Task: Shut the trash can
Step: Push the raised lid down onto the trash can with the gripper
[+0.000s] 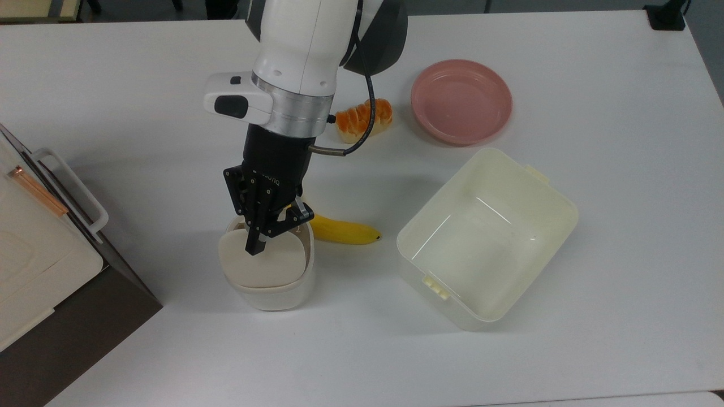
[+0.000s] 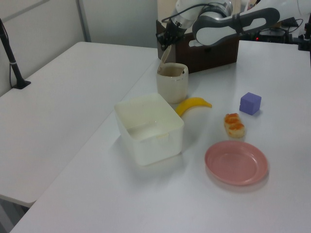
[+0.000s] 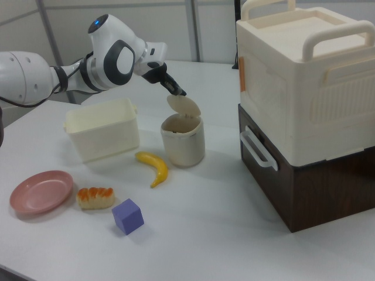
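Trash can (image 1: 271, 285) standing on the white table (image 1: 594, 237), near the dark box with the cream case on top (image 3: 304, 88) at the top view's left, lid (image 1: 262, 261) raised and tilted, not yet down on the rim. In the right view, lid (image 3: 184, 105) hinged up at a slant over the open mouth of the can (image 3: 183, 143); in the left view, lid (image 2: 164, 57) standing nearly on edge above the can (image 2: 171, 85). Gripper (image 1: 255, 244) reaching down from the arm onto the upper face of the lid, one black finger (image 1: 253, 240) pressed against it near its top edge in the top view. Gripper (image 3: 179, 92) touching the lid's high edge in the right view; gripper (image 2: 166, 40) just above the lid in the left view. Fingers drawn close together, nothing clamped between them, only a push on the lid. Banana (image 1: 343, 230) lying just beside the can at the top view's right, its near end tucked behind the gripper. Pale-yellow tub (image 1: 557, 206) further to the top view's right, well apart from the can. Orange pastry (image 1: 376, 116) and pink plate (image 1: 461, 102) beyond, toward the top view's upper edge. Purple cube (image 3: 128, 216) near the pastry (image 3: 95, 197) in the right view.
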Motion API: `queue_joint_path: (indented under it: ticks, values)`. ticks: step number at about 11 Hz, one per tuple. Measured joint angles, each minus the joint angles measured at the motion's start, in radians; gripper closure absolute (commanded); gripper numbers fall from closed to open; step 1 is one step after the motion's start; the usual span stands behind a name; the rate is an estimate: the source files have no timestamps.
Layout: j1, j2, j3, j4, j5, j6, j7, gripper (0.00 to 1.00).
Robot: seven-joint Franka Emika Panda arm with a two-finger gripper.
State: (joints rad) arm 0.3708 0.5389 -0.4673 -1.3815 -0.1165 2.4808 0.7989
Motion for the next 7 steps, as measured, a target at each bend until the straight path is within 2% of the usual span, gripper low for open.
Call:
queue_joint_path:
  ticks: [5, 7]
  values:
    - [0.002, -0.014, 0.017, -0.008, 0.0, -0.2, -0.174, 1.0]
    - [0.002, -0.022, 0.024, -0.009, 0.0, -0.236, -0.21, 1.0]
